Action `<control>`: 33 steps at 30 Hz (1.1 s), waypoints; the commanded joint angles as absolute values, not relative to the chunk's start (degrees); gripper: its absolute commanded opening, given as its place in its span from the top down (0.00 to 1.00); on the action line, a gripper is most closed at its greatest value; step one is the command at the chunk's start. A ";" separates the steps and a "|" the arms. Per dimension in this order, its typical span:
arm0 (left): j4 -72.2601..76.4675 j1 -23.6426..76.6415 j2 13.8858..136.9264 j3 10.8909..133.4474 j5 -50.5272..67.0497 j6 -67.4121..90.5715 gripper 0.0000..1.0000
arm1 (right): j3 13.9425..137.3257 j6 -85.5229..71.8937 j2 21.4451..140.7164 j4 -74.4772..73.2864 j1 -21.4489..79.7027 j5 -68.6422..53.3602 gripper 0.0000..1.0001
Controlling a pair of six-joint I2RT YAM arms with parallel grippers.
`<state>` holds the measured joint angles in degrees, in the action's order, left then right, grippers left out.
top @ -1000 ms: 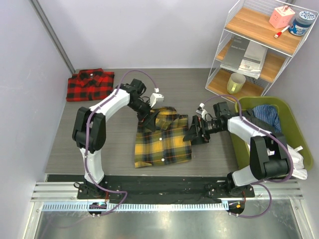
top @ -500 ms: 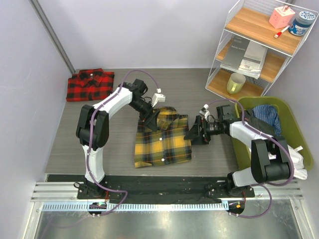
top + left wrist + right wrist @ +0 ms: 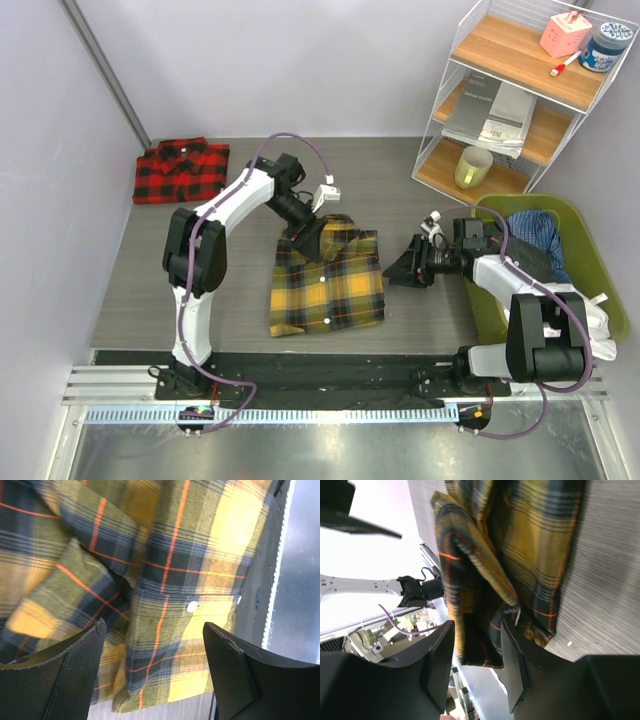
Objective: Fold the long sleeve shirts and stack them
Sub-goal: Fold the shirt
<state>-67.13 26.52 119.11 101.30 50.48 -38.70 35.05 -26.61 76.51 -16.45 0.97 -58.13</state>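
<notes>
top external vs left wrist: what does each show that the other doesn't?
Top external only: the folded red plaid shirt in the far left corner, the wire shelf, the green bin, and the right gripper just off the yellow plaid shirt. Left wrist only: how wide the left gripper stands open. Both: the yellow plaid shirt, with the left gripper at its far edge.

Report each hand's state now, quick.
Left hand: open, above the yellow shirt, holding nothing.
Right hand: half open beside the shirt, holding nothing.
</notes>
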 commanded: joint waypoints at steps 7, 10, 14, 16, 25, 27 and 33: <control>-70.06 30.14 118.48 99.85 48.34 -45.62 0.20 | 40.66 -24.10 79.18 -11.34 0.79 -53.62 0.55; -69.52 30.67 118.48 99.40 47.55 -46.57 0.20 | 46.99 -21.72 83.04 -11.34 0.70 -53.17 0.55; -70.05 31.38 119.27 97.40 46.15 -48.25 0.20 | 53.95 -21.18 88.14 -8.36 0.88 -53.17 0.55; -67.95 31.38 118.83 95.37 44.83 -48.51 0.20 | 57.47 -21.01 91.48 -6.86 2.01 -53.52 0.55; -61.00 31.29 114.87 86.23 40.87 -47.99 0.20 | 64.42 -19.16 103.96 -1.85 10.54 -55.46 0.59; -60.91 31.29 114.17 85.70 41.22 -47.38 0.24 | 66.78 -18.81 105.99 -1.23 12.91 -55.81 0.60; -64.50 31.38 111.18 87.80 42.10 -46.85 0.37 | 75.22 -16.35 114.07 -1.67 16.43 -56.69 0.61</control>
<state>-62.67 31.16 115.90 85.62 41.56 -46.74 68.64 -19.31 111.37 -4.51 15.03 -54.94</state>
